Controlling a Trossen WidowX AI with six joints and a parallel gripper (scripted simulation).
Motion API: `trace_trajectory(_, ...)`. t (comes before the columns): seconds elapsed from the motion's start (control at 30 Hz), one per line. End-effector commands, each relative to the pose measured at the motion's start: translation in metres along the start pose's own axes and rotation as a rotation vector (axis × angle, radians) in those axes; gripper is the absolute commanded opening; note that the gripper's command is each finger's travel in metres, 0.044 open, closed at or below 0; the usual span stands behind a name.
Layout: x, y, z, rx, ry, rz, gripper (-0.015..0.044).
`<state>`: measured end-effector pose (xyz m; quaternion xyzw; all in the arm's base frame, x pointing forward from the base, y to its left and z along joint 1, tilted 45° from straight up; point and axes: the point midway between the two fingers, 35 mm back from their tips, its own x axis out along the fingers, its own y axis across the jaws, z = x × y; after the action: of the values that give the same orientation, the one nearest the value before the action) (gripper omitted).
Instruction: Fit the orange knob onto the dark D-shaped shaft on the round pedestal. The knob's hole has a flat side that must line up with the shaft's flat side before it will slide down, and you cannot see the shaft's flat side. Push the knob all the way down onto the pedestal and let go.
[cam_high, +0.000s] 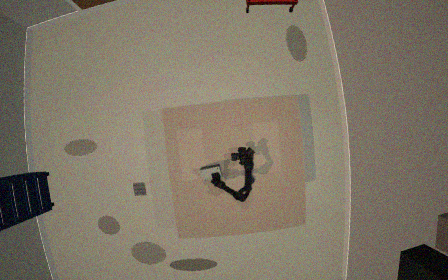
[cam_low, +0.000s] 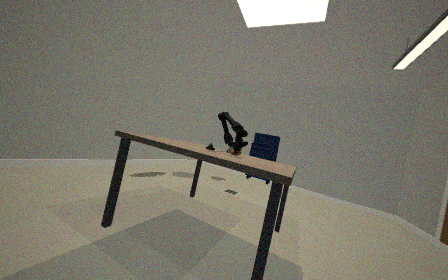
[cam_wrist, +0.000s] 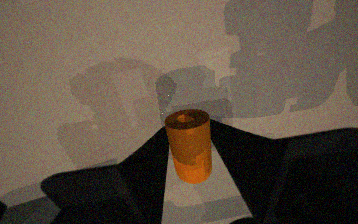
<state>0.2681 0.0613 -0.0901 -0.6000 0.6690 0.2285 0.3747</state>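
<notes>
The orange knob (cam_wrist: 192, 147) (cam_low: 234, 152) is an upright-looking cylinder with its hole facing up. My gripper (cam_wrist: 187, 126) is shut on the knob, with one black finger on each side. Whether the knob touches the table top cannot be told. In the top view the knob is hidden under the gripper. The dark round pedestal (cam_low: 210, 147) shows small in the exterior view, left of the gripper and apart from it. In the top view the arm covers most or all of it. The flat side of the knob's hole cannot be made out.
The arm stands on the brown table (cam_high: 280, 210) (cam_low: 165, 145), with a pale plate (cam_high: 211, 173) by its base. A blue chair (cam_high: 25, 200) (cam_low: 266, 146) and a red cart (cam_high: 271, 2) stand off the table. Arm shadows fall across the table top.
</notes>
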Motion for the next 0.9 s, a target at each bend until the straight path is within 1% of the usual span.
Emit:
trace_trajectory(0.0, -0.003, 0.001, -0.004, -0.002, -0.075, 0.003, 0.0180)
trace_trajectory(0.87, -0.015, 0.000, -0.029, -0.003, -0.496, 0.006, 0.0180)
